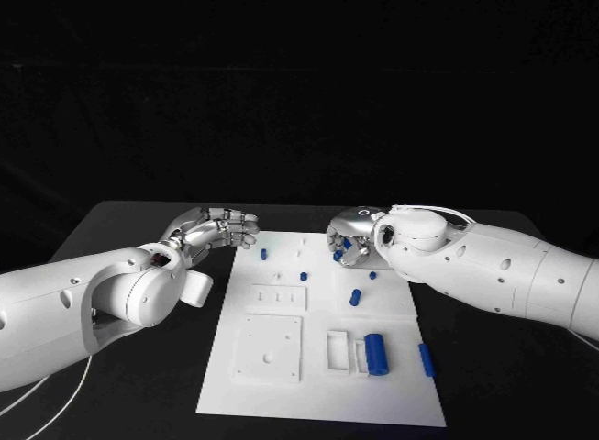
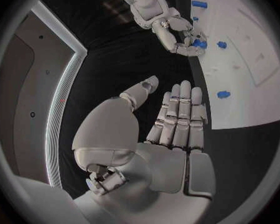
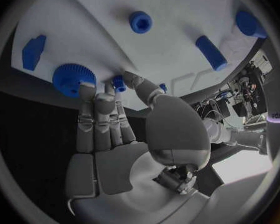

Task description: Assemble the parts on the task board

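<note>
Plainly, our right hand (image 3: 115,134) has its fingertips (image 3: 118,82) closing on a small blue piece (image 3: 119,80) at the far edge of the task board (image 1: 280,367), though we cannot tell whether the pinch is firm; if it is shallow, we judge the piece could slip or tip against the blue gear (image 3: 74,78) just beside those fingers. Our left hand (image 2: 171,129) holds nothing, fingers straight and together, off the board's edge. The piece looks short, ridged and round, mostly hidden between the fingertips.

Dim surroundings, fisheye-bent wrist views
</note>
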Motion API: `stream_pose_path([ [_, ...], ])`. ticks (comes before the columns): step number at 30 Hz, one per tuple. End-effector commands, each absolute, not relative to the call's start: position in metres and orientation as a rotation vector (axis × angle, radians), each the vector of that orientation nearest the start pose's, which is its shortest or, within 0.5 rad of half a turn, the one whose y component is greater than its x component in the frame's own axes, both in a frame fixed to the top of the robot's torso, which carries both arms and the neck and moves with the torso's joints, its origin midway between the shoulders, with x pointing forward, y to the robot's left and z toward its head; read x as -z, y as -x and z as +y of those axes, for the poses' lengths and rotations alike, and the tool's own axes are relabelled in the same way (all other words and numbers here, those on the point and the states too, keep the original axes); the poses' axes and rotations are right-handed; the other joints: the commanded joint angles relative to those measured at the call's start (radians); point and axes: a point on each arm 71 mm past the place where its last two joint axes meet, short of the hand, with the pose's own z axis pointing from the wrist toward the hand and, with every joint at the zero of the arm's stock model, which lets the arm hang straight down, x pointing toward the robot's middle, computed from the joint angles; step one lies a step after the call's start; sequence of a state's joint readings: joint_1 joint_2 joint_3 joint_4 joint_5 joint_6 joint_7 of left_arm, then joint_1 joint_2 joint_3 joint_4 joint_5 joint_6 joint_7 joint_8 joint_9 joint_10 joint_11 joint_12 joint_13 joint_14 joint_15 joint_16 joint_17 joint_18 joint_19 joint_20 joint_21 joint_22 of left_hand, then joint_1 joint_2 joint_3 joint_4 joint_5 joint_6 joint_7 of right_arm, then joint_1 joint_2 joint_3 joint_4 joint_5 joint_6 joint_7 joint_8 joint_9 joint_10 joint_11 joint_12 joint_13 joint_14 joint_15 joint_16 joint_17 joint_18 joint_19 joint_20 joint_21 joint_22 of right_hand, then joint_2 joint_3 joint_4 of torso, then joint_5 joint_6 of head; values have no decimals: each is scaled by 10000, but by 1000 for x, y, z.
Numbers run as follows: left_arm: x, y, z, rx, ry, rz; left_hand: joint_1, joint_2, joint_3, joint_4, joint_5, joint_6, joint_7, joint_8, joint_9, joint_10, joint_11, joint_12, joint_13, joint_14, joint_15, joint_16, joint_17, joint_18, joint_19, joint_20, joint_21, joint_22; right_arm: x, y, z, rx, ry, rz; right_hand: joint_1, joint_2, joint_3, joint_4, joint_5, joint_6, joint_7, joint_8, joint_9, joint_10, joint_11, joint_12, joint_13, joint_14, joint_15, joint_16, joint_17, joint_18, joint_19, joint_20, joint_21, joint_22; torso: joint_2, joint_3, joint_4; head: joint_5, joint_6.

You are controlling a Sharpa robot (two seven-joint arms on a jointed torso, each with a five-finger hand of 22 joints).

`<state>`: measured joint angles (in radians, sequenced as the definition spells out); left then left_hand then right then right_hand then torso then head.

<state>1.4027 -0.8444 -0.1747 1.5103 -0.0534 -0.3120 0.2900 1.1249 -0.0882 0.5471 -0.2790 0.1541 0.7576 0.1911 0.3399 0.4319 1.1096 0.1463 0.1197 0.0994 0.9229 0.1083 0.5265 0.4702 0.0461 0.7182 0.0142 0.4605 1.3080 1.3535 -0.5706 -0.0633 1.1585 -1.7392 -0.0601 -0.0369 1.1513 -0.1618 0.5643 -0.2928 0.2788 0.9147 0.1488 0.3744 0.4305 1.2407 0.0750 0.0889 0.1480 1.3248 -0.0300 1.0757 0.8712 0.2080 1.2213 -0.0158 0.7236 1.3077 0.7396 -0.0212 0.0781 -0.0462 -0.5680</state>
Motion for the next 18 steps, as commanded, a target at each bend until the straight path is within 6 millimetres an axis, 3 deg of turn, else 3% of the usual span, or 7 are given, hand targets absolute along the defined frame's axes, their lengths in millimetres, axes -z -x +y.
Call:
stream_pose_path([
  [1,132,-509,213,14440,9572,15091,-87,-3,49,-36,-44,51,33,-38,-10,85,-1,-54,-12,-1,26,-45,16,101,-2,-37,47,97,147,-564,-159,-3582,5684,16926,-55,80,82,19,-146,101,-26,43,31,138,-3,47,61,-19,-82,72,-27,538,-42,-33,67,199,27,-11,4,-8,14],
  [5,132,-508,213,14437,9577,15103,-89,-5,50,-36,-44,50,34,-39,-11,86,0,-57,-12,-1,27,-45,16,100,-3,-36,48,97,145,-565,-159,-3644,5581,16635,-76,261,551,103,-984,309,-101,83,121,366,-102,126,240,-42,-177,126,-85,538,-20,-9,106,187,48,-16,1,-3,26],
  [8,133,-509,213,14445,9575,15119,-89,-5,52,-36,-44,49,35,-40,-12,87,0,-59,-13,0,27,-46,17,100,-3,-36,48,98,144,-565,-158,-3748,5446,16454,-184,379,1421,506,-1559,764,-283,274,277,869,-300,390,520,-88,-361,132,-132,538,-16,68,147,196,61,-14,-2,2,35],
  [11,133,-509,212,14452,9573,15138,-90,-4,54,-35,-43,48,35,-42,-12,87,1,-61,-13,0,27,-46,18,100,-3,-35,49,98,143,-565,-158,-3782,5310,16310,-491,234,2184,627,-1484,921,-361,310,477,1023,-423,541,999,-74,-473,166,-201,538,5,75,308,225,66,-19,2,1,42],
  [18,133,-510,213,14461,9561,15126,-87,-20,58,-44,-42,39,40,-49,-17,87,2,-71,-14,0,28,-48,20,102,-5,-35,49,99,140,-564,-156,-3958,5065,15987,-702,227,2519,459,-1442,1048,-425,332,746,1041,-476,648,1599,-71,-541,225,-267,538,-8,68,477,211,86,-40,1,5,77],
])
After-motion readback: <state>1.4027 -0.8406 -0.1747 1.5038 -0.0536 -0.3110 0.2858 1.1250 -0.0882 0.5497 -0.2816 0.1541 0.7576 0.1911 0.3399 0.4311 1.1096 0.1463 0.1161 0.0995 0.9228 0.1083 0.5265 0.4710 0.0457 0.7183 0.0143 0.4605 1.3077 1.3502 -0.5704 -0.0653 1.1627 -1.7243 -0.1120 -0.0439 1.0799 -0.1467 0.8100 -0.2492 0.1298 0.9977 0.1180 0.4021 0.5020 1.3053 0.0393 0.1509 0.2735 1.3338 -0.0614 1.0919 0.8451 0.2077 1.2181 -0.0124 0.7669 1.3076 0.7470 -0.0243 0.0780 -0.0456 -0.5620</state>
